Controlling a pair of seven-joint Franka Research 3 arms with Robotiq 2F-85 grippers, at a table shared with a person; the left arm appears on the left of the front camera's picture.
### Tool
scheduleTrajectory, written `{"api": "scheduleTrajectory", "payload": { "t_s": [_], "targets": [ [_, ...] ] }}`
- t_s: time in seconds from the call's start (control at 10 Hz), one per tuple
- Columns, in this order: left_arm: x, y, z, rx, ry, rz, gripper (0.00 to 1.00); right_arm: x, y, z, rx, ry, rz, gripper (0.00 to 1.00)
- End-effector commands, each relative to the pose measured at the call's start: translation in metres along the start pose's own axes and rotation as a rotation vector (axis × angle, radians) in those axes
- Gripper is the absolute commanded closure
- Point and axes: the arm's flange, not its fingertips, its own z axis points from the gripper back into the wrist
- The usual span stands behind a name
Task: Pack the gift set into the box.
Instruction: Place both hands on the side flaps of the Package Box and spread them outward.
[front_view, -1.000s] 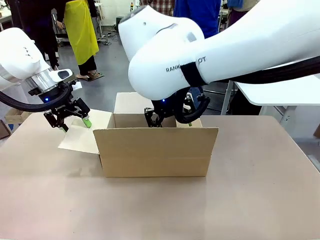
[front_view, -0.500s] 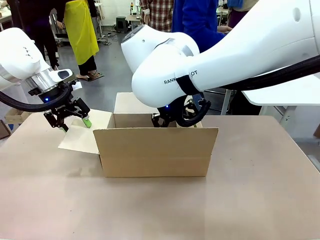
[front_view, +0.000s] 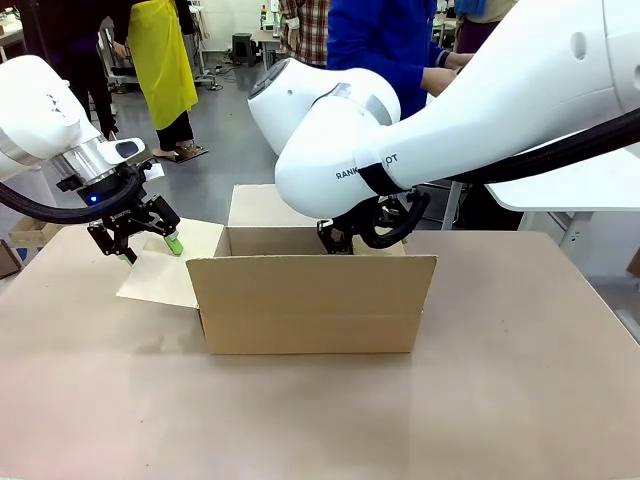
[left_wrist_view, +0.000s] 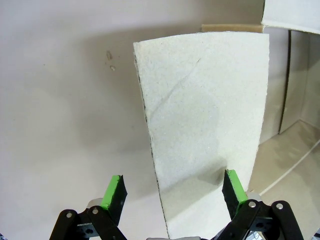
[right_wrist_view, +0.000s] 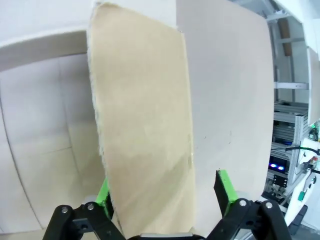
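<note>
The box (front_view: 310, 305), a brown cardboard carton, stands open in the middle of the table. Its left flap (front_view: 165, 270) lies folded outward, and my left gripper (front_view: 148, 248) hovers over that flap's outer end. In the left wrist view the pale flap (left_wrist_view: 205, 110) runs up between the widely spread fingers of the open left gripper (left_wrist_view: 174, 190). My right gripper (front_view: 352, 243) hangs behind the box's right end, partly hidden by the front wall. The right wrist view has a brown flap (right_wrist_view: 142, 125) standing between the spread green pads of the right gripper (right_wrist_view: 162, 190). The gift set is out of view.
The box's back flap (front_view: 255, 205) stands up behind it. A person in a blue top (front_view: 385, 40) stands at the far side of the table. The tan tabletop (front_view: 320, 420) has free room in front of the box and to its right.
My right arm has swung to the right and its gripper has shifted right behind the box. The person in blue has come more into view. The left arm has not moved.
</note>
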Motion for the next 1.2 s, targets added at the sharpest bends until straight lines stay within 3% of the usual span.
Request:
{"api": "scheduleTrajectory", "payload": {
  "t_s": [0.0,0.5,1.1],
  "targets": [
    [-0.003,-0.001,0.002,0.01,-0.001,0.009,0.0,0.002,-0.004,0.003,-0.05,-0.039,-0.062,0.0],
    [-0.003,-0.001,0.002,0.01,-0.001,0.009,0.0,-0.005,-0.029,0.004,-0.082,-0.027,-0.049,0.0],
    [-0.003,-0.001,0.002,0.01,-0.001,0.009,0.0,-0.004,-0.11,0.0,0.004,0.004,0.06,0.0]
  ]
}}
